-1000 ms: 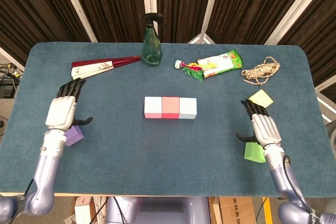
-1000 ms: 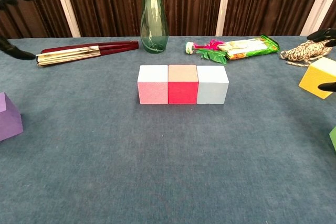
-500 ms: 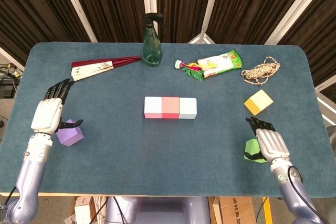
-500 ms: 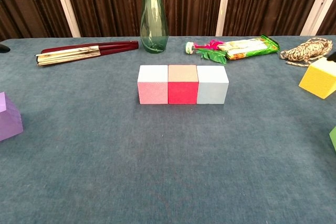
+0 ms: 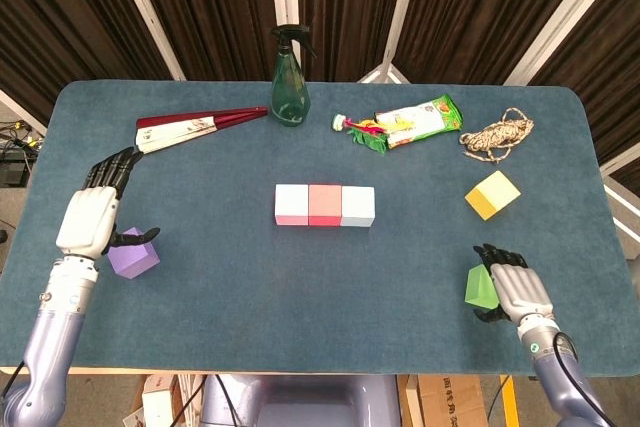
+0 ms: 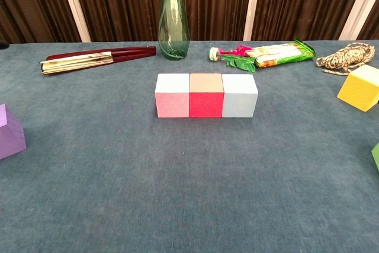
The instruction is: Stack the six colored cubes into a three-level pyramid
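Three cubes [image 5: 324,205] sit in a row mid-table [image 5: 250,277], touching

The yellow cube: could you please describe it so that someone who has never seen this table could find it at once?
Start at the row of three cubes in the middle of the blue table and look toward the table's right edge. There the yellow cube sits alone, turned at an angle, just in front of the coiled rope. It is the only yellow block; the green cube lies nearer the front edge.
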Robot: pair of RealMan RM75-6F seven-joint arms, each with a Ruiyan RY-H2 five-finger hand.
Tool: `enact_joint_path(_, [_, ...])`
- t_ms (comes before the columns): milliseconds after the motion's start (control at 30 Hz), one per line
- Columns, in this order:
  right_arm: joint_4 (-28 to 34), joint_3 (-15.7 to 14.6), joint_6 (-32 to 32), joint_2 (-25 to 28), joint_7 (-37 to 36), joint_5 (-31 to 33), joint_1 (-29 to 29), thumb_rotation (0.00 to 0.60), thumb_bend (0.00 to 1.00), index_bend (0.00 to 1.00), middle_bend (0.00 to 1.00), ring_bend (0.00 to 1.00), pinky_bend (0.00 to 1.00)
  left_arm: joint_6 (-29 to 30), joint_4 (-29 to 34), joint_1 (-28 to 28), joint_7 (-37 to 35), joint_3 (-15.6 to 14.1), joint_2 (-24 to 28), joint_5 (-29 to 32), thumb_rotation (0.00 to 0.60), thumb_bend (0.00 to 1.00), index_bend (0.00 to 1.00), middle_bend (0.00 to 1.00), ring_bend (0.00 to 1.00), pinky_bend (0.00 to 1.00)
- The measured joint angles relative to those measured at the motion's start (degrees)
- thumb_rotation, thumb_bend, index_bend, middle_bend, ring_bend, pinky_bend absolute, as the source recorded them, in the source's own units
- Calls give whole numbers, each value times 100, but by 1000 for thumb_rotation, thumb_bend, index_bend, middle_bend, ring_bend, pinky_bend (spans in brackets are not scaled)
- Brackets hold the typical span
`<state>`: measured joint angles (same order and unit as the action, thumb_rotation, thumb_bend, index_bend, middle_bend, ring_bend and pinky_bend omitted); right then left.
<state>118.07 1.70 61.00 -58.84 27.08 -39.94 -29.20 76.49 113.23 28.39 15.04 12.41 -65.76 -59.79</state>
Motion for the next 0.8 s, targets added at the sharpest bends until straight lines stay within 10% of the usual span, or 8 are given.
enact_joint_path(500, [-550,-130,59,-417,-33,68,-8,600,256,0,5,3,0,-80,9,-43,1,40,-4,4,600,65,0,0,0,0])
enact_joint_path(633, [-854,-154,58,-629,-12,33,-14,600,257,0,135,115,10,-82,5,-53,-10,60,-3,8,600,65,0,0,0,0])
enact_joint_path(800, [-1156,-173,55,-830,27,46,-24,600,257,169,374,402,339,-82,1,-66,-40,93,2,16,600,65,0,0,0,0])
